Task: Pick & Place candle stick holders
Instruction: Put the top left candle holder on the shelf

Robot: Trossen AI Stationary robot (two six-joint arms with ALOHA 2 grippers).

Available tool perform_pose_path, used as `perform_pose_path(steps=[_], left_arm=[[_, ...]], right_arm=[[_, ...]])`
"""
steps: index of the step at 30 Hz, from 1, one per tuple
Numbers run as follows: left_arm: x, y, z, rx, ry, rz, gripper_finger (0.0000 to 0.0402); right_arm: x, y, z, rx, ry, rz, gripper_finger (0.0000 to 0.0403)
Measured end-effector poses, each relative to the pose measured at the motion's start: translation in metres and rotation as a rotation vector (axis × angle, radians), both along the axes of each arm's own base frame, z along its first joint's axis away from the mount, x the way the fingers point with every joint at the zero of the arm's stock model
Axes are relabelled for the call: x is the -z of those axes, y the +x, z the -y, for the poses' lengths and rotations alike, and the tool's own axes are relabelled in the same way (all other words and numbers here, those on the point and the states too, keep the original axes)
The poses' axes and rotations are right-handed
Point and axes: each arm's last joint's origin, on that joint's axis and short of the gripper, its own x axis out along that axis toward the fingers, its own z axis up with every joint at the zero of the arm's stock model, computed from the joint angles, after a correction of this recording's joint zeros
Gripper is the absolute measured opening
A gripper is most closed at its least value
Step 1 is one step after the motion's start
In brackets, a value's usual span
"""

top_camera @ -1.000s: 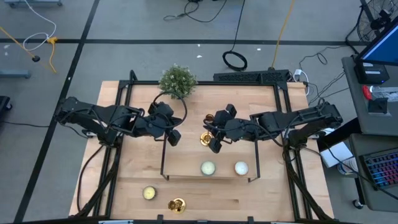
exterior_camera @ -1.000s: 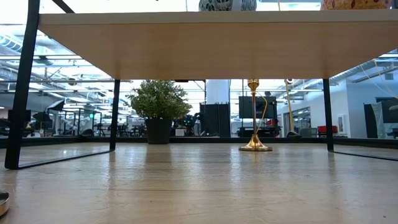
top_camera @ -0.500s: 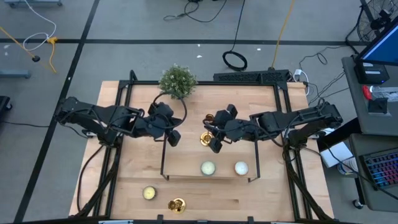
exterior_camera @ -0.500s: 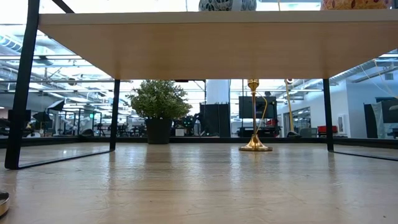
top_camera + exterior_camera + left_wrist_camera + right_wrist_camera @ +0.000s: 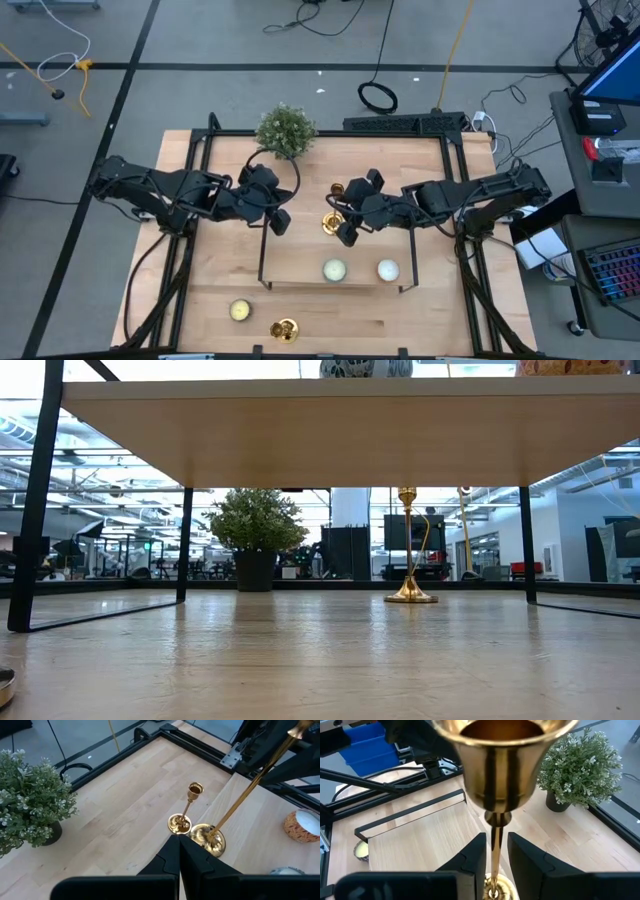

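A tall gold candlestick (image 5: 332, 223) stands upright with its round base (image 5: 207, 839) at the far edge of a low wooden shelf (image 5: 300, 262). My right gripper (image 5: 343, 230) is narrowly open, with one finger on each side of the thin stem (image 5: 495, 845) and a small gap on both sides. A shorter gold candlestick (image 5: 187, 810) stands on its base on the table just behind the shelf (image 5: 408, 545). A third candlestick (image 5: 285, 328) stands near the front edge. My left gripper (image 5: 280, 222) is shut and empty, left of the tall one.
Two round candles (image 5: 334, 270) (image 5: 387, 268) sit on the shelf, and a pale yellow one (image 5: 240, 310) on the table in front. A bushy green plant (image 5: 285, 130) stands at the far edge. The shelf's black legs (image 5: 40, 500) stand on the table.
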Motion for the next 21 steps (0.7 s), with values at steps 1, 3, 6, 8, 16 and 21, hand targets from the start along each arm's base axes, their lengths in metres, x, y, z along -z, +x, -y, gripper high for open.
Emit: perform_pose_path(steps=[1,3,6,8,16,21], left_arm=[[0.0000,0.0000,0.0000,0.000,0.000,0.000,0.0001],[0.0000,0.0000,-0.0001,-0.001,0.000,0.000,0.0001],[0.0000,0.0000,-0.0001,-0.003,-0.002,0.002,0.0001],[0.0000,0.0000,-0.0001,-0.006,-0.006,0.004,0.0001],[-0.0001,0.0000,-0.0002,-0.008,-0.006,0.005,0.0001],[-0.0001,0.0000,-0.0003,-0.009,-0.006,0.005,0.0001]], right_arm=[[0.0000,0.0000,0.0000,0.000,0.000,0.000,0.0073],[0.0000,0.0000,0.0000,0.000,0.000,0.000,0.0073],[0.0000,0.0000,0.0000,-0.001,0.000,0.000,0.0073],[0.0000,0.0000,0.0000,-0.001,0.001,-0.001,0.0073],[0.0001,0.0000,-0.0001,-0.003,0.002,-0.001,0.0073],[0.0003,0.0000,-0.0009,-0.023,0.016,-0.005,0.0073]])
